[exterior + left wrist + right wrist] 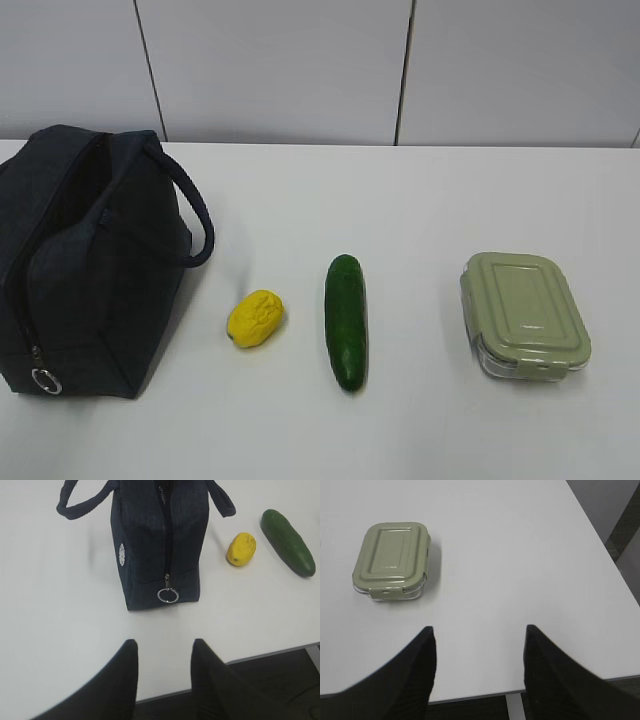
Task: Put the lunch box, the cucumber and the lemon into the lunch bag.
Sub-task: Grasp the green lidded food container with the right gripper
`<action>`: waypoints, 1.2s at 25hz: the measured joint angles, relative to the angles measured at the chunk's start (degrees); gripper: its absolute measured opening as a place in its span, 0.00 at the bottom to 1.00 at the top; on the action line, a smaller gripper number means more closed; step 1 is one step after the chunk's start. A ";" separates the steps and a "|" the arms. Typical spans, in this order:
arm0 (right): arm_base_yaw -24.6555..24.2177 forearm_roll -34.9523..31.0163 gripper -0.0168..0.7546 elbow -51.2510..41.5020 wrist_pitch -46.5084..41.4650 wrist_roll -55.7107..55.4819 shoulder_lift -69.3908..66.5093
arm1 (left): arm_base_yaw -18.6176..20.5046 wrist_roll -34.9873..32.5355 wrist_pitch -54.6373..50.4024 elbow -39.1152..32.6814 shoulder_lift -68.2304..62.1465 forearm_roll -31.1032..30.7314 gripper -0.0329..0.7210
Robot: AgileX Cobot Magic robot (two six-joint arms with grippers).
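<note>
Boxy dark navy fabric lunch bag (85, 265): far left of white table (420, 200), zipper open, metal ring pull (168, 595) at near end. Small bumpy yellow lemon (255, 318): just right of bag, apart. Straight dark green cucumber (346, 320): centre, bare table either side. Clear lunch box with sage-green lid (525, 312): right, well apart. Left gripper (164, 647): fingers narrowly parted, empty, near table's front edge. Right gripper (480, 632): fingers wider, empty.
</note>
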State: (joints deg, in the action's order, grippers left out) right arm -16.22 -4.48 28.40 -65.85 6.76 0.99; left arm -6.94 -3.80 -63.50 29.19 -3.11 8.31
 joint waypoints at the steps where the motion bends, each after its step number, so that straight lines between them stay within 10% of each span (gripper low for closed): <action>1: 0.00 0.00 0.57 0.00 0.00 0.00 0.00 | 0.00 0.00 0.00 0.00 0.00 0.00 0.36; 17: 0.00 0.14 0.57 1.30 -2.39 -1.68 -0.60 | 0.00 0.00 0.00 0.00 0.00 0.00 0.36; 30: 0.00 -1.21 0.57 6.49 -2.62 -5.66 -28.04 | 0.00 0.00 0.00 0.00 0.00 0.00 0.36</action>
State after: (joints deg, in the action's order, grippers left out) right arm -16.22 -5.69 34.89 -68.47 1.11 -27.05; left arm -6.94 -3.80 -63.50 29.19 -3.11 8.31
